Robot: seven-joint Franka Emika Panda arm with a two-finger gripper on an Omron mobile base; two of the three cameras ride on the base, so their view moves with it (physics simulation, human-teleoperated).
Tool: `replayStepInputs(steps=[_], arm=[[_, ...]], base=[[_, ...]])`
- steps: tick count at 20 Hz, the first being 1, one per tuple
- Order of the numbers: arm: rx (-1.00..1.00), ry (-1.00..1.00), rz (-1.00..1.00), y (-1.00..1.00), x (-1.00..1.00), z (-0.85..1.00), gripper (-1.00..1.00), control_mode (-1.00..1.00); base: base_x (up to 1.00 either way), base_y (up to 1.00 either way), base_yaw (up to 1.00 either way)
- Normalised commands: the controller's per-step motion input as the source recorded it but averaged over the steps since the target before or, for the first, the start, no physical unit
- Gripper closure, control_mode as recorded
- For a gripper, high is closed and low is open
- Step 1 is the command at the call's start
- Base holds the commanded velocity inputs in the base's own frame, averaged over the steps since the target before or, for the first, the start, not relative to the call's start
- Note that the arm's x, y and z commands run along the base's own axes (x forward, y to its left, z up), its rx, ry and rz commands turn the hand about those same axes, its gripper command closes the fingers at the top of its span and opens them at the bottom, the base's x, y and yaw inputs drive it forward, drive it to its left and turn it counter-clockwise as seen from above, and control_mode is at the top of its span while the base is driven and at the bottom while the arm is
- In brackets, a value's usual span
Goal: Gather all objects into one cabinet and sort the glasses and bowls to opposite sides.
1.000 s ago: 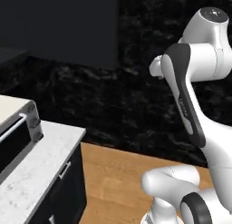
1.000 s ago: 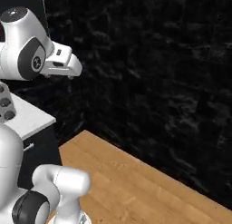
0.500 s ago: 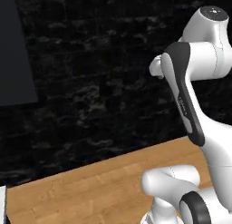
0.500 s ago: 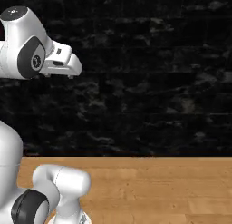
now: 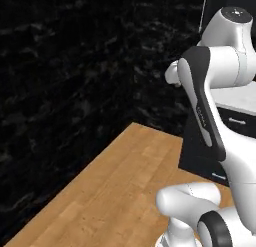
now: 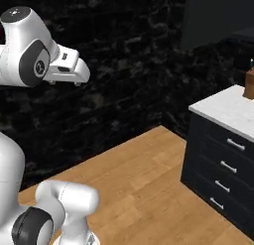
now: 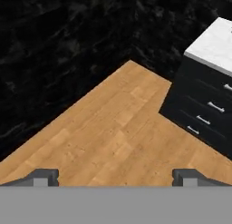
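My gripper is open, its two dark fingertips far apart with nothing between them, pointing down at bare wooden floor. The white hand juts out from the raised arm, well above the floor and away from any counter. A black matte upper cabinet hangs at the top right above a white counter; I cannot make out its door or handle. The glasses and bowls are out of view.
Black base cabinets with short silver drawer pulls stand at the right under a white counter. A brown thing sits at the counter's right edge. A black marbled wall forms a corner, with wooden floor before it.
The whole picture has swung as the base turns: the counter at the left has gone, and the wall corner and drawer cabinets have come in at the right. The arm keeps its pose, gripper still open.
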Motion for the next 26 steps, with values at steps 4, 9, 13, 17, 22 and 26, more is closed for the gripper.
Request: replayStepInputs(steps=[4, 9, 13, 17, 22, 26], arm=[[0.00, 0.00, 0.00, 0.00, 0.00, 0.00, -1.00, 1.00], [0.00, 0.00, 0.00, 0.00, 0.00, 0.00, -1.00, 1.00], [0.00, 0.00, 0.00, 0.00, 0.00, 0.00, -1.00, 1.00], [0.00, 0.00, 0.00, 0.00, 0.00, 0.00, -1.00, 1.00], [0.00, 0.00, 0.00, 0.00, 0.00, 0.00, -1.00, 1.00], [0.00, 0.00, 0.00, 0.00, 0.00, 0.00, -1.00, 1.00]], base=[[0.00, 0.00, -0.88], [0.32, 0.10, -0.67], [0.16, 0.07, -0.03], [0.75, 0.00, -0.17], [1.00, 0.00, -0.33], [1.00, 0.14, -0.34]])
